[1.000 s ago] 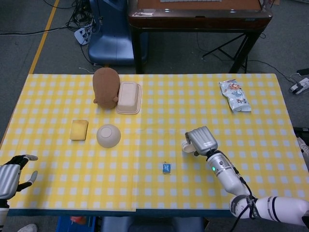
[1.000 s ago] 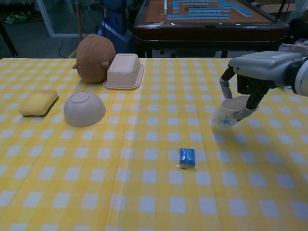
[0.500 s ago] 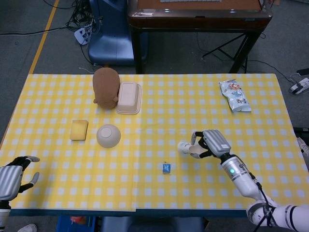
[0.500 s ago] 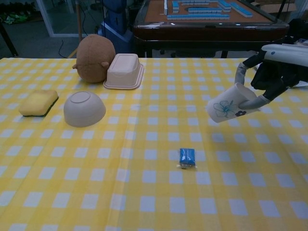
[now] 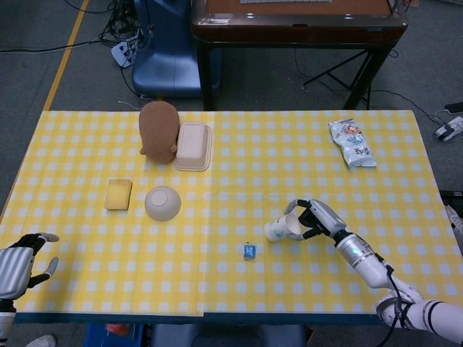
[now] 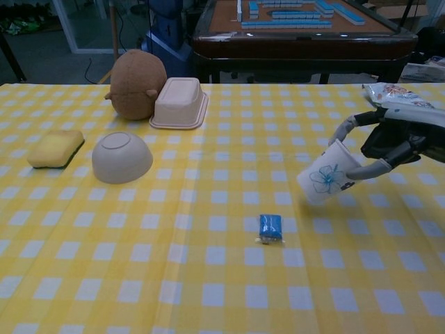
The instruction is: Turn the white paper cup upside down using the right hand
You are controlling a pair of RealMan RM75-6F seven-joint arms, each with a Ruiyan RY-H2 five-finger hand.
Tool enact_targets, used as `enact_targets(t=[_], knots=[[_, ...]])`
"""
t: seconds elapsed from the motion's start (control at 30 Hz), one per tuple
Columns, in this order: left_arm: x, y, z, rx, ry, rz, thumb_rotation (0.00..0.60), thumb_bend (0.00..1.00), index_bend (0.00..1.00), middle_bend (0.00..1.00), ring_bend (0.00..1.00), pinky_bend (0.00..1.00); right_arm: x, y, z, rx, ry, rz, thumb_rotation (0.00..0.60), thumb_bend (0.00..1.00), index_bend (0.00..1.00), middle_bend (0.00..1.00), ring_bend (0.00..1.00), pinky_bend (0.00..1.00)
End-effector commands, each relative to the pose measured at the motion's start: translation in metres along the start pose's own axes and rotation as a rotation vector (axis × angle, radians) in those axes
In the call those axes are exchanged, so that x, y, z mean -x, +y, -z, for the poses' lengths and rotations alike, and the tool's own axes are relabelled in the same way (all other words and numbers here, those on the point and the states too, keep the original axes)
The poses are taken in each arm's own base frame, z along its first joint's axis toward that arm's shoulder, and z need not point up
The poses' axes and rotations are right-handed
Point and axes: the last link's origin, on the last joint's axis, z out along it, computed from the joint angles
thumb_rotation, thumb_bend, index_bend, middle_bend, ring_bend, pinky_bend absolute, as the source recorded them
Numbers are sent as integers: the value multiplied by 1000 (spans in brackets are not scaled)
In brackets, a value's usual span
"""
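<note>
Now the right hand (image 6: 393,142) grips the white paper cup (image 6: 323,182), tilted above the table (image 6: 208,278); the left hand (image 5: 18,264) rests spread, holding nothing.

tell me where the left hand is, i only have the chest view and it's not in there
Observer: In the head view the left hand is at the near left corner of the table, fingers apart, holding nothing.
Operator: ok, and that bag cut off at my right edge, is it in the way
Observer: The snack bag lies whole at the far right of the table, well apart from the right hand, which holds the white paper cup tilted.
</note>
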Motion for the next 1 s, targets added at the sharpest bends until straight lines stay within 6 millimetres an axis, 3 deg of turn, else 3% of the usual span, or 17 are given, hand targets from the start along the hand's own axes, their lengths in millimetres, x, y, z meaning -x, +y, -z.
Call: enact_targets(t=[0.03, 0.17, 0.43, 0.6, 0.77, 1.0], knots=[[0, 0, 0, 0, 1, 1, 600, 380, 430, 373, 316, 525, -1, 1, 1, 8, -7, 16, 600, 1, 189, 1000, 1000, 1000], [0, 0, 0, 3, 2, 2, 600, 381, 430, 373, 316, 525, -8, -1, 8, 5, 14, 50, 600, 0, 110, 1000, 1000, 1000], [0, 1, 1, 5, 0, 1, 600, 381, 430, 373, 316, 525, -23, -19, 29, -46, 101, 264, 600, 0, 100, 1000, 1000, 1000], [0, 1, 1, 5, 1, -1, 600, 381, 430, 373, 316, 525, -24, -37, 37, -48, 112, 558, 600, 7, 237, 1000, 1000, 1000], [0, 2, 1, 5, -1, -4, 600, 380, 430, 373, 316, 525, -18, -54, 31, -12, 110, 825, 600, 38, 252, 1000, 1000, 1000], [-1, 1, 1, 0, 2, 2, 600, 380, 430, 373, 316, 525, 1, -70, 11, 12, 112, 1070, 600, 49, 264, 1000, 1000, 1000]])
